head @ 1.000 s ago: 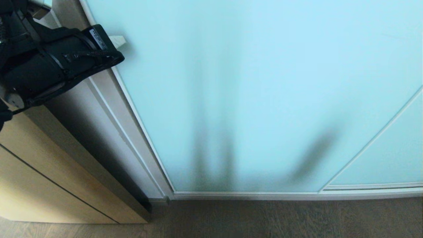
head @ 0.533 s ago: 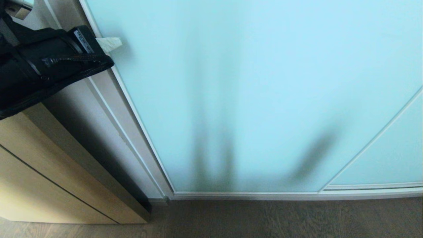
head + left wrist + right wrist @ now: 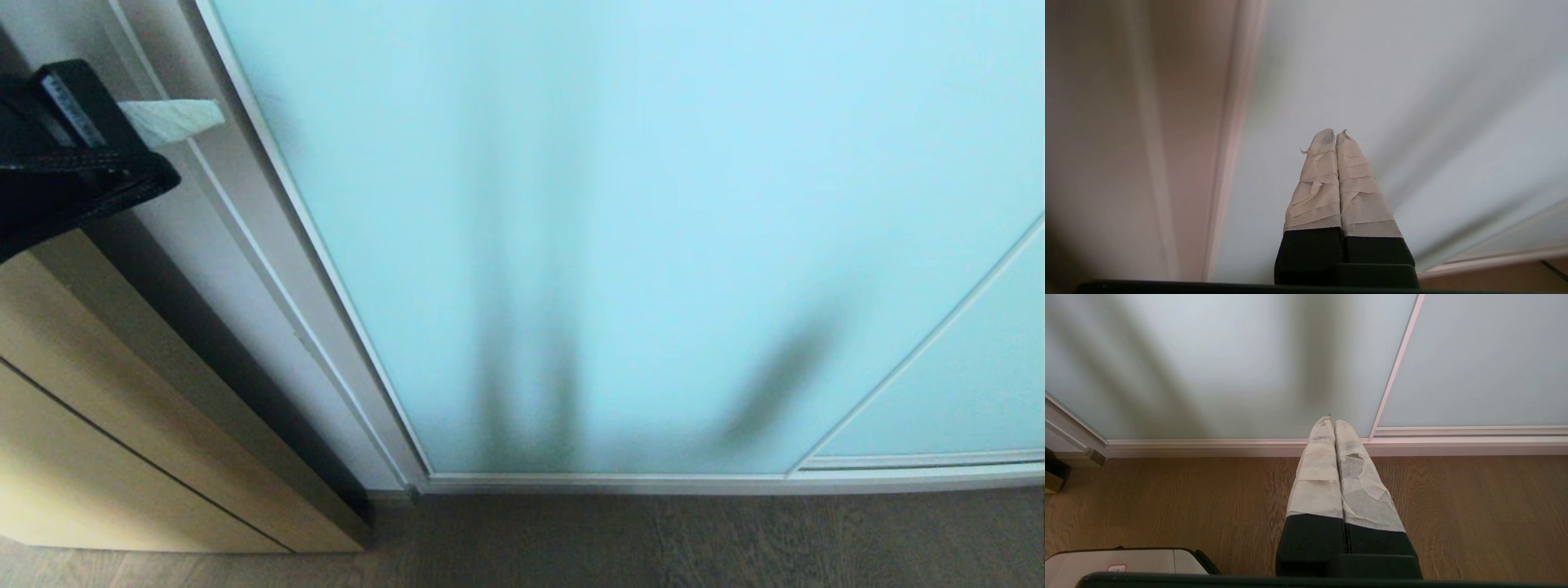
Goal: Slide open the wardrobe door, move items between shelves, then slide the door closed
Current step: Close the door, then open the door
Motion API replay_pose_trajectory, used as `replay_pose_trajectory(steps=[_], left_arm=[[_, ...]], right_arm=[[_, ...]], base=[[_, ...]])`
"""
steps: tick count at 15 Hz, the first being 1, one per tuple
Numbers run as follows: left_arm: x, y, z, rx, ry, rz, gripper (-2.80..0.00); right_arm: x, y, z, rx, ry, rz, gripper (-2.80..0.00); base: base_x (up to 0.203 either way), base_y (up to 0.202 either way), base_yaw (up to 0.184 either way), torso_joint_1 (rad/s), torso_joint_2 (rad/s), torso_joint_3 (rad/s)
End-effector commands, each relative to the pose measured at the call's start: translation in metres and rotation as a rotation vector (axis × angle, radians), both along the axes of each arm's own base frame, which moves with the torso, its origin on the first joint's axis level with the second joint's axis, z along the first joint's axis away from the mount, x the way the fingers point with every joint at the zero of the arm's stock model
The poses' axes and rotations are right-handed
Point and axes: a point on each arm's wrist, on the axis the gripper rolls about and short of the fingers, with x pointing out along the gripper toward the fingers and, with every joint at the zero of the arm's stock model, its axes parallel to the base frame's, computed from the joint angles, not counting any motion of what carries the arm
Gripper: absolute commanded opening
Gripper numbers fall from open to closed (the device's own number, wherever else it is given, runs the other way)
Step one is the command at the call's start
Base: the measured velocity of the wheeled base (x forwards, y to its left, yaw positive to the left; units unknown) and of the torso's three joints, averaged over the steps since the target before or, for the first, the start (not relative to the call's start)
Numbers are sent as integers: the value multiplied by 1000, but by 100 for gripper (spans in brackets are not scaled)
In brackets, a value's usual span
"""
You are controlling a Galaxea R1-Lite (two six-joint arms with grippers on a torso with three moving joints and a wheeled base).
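We see a light wooden cabinet (image 3: 122,441) at about eight o'clock in the head view, a dark seam crossing its front. Wood-grain flooring (image 3: 694,543) runs along six o'clock. In the right wrist view, a pale grey rounded base (image 3: 1126,561) sits at seven o'clock on that floor.

Two frosted glass door panels (image 3: 620,229), two tools (image 3: 1335,136), one wooden cabinet (image 3: 98,425).
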Motion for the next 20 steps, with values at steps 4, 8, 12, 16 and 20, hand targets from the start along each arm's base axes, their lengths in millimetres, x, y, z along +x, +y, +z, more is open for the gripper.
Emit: replay_pose_trajectory(steps=[4, 8, 12, 16, 20], left_arm=[[-83, 19, -17, 43, 1, 86, -280], [-134, 30, -67, 149, 50, 247, -280], [-173, 37, -111, 167, 63, 378, -280], [-197, 38, -162, 198, 69, 418, -280], [-203, 37, -191, 213, 115, 449, -280]], right_arm=[[0, 0, 0, 0, 1, 0, -280], [0, 0, 0, 0, 1, 0, -280], [0, 0, 0, 0, 0, 0, -280], [0, 0, 0, 0, 0, 0, -280], [0, 0, 0, 0, 0, 0, -280]], base=[[0, 0, 0, 0, 0, 0], [0, 0, 0, 0, 0, 0], [0, 0, 0, 0, 0, 0], [0, 0, 0, 0, 0, 0], [0, 0, 0, 0, 0, 0]])
